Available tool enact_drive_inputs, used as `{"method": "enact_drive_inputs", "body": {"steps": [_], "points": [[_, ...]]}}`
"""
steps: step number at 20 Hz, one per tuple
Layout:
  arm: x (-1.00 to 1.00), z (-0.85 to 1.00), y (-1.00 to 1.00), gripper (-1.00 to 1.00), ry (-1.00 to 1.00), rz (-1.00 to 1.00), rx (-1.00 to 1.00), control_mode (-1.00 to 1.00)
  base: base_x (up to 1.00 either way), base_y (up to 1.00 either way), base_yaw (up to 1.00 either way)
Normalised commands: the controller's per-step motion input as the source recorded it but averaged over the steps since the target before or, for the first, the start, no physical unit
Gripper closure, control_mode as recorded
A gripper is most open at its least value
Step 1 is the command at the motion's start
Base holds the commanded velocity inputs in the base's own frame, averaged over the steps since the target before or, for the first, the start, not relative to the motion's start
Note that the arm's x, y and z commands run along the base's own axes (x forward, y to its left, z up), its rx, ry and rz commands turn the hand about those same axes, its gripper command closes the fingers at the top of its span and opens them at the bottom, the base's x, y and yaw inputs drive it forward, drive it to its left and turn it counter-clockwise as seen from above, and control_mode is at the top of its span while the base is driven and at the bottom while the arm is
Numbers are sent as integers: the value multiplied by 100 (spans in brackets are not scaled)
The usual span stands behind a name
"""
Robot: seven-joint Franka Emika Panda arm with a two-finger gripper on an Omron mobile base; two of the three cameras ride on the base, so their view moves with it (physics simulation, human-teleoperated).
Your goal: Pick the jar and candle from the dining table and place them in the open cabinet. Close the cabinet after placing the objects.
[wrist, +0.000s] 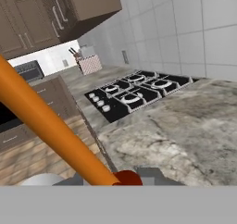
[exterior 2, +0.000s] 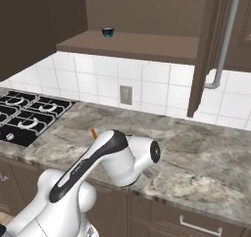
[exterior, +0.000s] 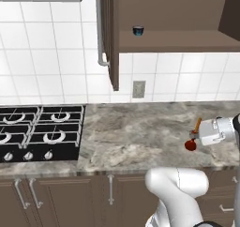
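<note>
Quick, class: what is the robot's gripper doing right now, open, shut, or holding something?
Gripper: shut on the candle, held tilted above the marble counter.

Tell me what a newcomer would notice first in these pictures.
The orange candle cuts diagonally across the hand view, held in the hand above the marble counter. Next, the black gas hob to the left, and the small blue cup alone on the open cabinet shelf.
</note>
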Motion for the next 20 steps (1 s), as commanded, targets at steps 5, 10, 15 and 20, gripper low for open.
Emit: {"method": "enact_drive_inputs", "body": {"steps": [5,10,15,20], "points": [[0,0,0,100,0,0,0,100,38,0,1],[0,0,0,100,0,0,0,100,9,0,3],[0,0,0,100,0,0,0,100,0,0,0],[0,0,0,100,0,0,0,100,0,0,0]]}}
